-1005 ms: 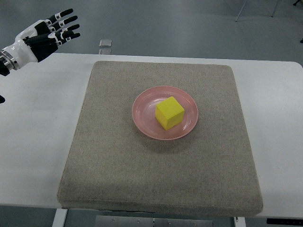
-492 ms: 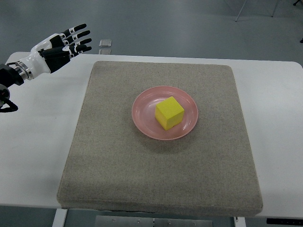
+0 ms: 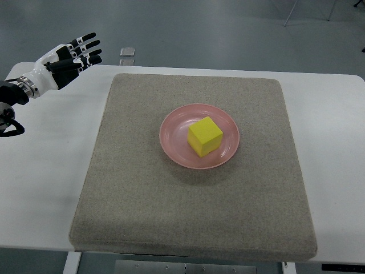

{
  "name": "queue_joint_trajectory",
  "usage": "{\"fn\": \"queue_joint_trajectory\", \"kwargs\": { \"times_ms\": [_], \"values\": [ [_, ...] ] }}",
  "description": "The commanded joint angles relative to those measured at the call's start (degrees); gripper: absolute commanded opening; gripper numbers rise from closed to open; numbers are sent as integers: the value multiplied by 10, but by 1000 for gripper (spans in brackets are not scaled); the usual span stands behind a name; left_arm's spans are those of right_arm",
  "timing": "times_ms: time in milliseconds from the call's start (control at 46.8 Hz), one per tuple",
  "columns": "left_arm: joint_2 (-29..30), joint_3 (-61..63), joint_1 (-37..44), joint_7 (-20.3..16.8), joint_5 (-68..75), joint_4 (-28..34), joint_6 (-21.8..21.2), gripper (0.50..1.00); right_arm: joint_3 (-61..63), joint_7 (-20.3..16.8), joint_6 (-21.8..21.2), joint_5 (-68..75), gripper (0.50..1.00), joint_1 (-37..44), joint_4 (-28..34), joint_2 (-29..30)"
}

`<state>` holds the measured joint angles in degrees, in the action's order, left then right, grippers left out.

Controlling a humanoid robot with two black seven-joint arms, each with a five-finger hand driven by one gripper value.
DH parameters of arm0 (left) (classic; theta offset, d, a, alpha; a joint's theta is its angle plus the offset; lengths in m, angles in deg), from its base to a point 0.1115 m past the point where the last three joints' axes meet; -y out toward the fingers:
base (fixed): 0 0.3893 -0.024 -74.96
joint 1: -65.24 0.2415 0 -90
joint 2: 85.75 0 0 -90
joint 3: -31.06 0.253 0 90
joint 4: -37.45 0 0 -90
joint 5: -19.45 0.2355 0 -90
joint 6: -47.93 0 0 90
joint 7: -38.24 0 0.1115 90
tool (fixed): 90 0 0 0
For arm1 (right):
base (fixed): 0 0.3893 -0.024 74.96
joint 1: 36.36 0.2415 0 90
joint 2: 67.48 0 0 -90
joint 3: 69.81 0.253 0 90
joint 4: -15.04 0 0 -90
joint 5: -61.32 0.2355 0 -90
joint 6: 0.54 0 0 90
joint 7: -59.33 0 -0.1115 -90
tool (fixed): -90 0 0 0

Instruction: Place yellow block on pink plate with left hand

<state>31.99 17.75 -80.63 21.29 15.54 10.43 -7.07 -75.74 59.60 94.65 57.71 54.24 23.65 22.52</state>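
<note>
The yellow block (image 3: pixel 205 136) rests on the pink plate (image 3: pixel 174 137), a little right of the plate's centre. The plate lies in the middle of a grey felt mat (image 3: pixel 142 200). My left hand (image 3: pixel 71 56) hovers over the table's far left corner, well away from the plate, its black-and-white fingers spread and holding nothing. My right hand does not show.
The mat covers most of a white table (image 3: pixel 45 171). A small grey square object (image 3: pixel 127 52) sits just past the table's far edge. Beyond the table is grey floor, with thin metal legs (image 3: pixel 291 11) at the top right.
My left hand came down and to the right into the picture, then drew back slightly to the left. The block and the plate have stayed put.
</note>
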Motion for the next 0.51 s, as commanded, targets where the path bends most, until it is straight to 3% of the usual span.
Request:
{"fn": "queue_joint_trajectory", "kwargs": {
  "times_ms": [0,235,492],
  "values": [
    [-2,-10,-1,36,-7,0,0,994,0,0,0,0,924,0,0,0],
    [-2,-63,0,135,-37,-5,0,994,0,0,0,0,924,-1,1,0],
    [-1,-66,3,162,-76,-30,0,994,-1,2,0,-3,924,-2,1,0]
  ]
}}
